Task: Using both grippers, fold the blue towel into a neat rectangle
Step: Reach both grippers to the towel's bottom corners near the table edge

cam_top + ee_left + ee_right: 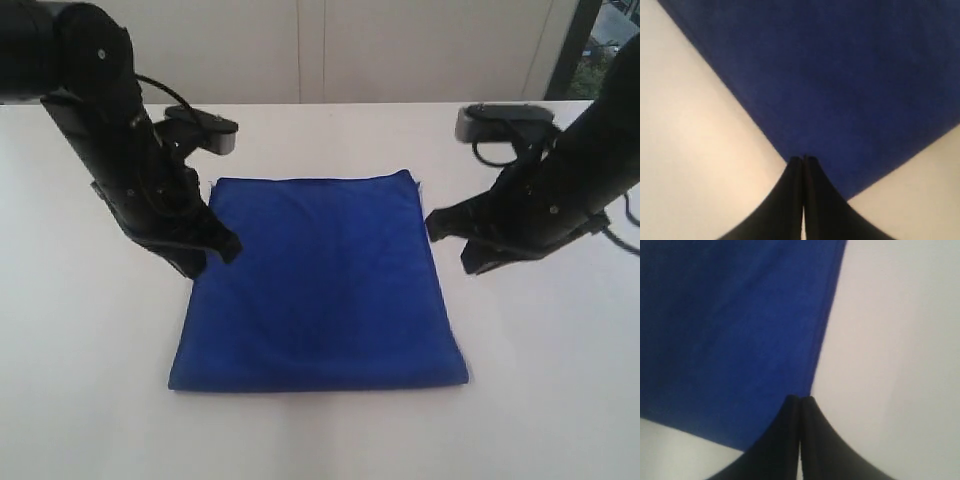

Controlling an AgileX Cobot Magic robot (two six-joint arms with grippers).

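Where the exterior view covers the scene, the blue towel (320, 290) lies flat in the middle of the white bench (90, 400), folded to a compact four-sided shape. A pale panelled wall (400, 50) closes the far side. The left arm (110, 130) comes down from the far left. The left pincer (228, 245) points down and to the right, with its tip over the towel's left border. The right arm (590, 150) comes down from the far right. The right pincer (436, 224) points left, with its tip just beside the towel's right edge.

Left wrist view: the left pincer (803, 159) has its fingers pressed together and grips no cloth. Its tip sits over the blue towel (840, 75), close to where the cloth edge meets the bench (695, 150). Whether the tip touches the cloth cannot be told.

Right wrist view: the right pincer (800, 399) is likewise fully closed and holds nothing. Its tip lies at the edge of the blue towel (725, 330), where stacked layers of the fold show as parallel lines. Bare bench (900, 340) lies beyond that edge.
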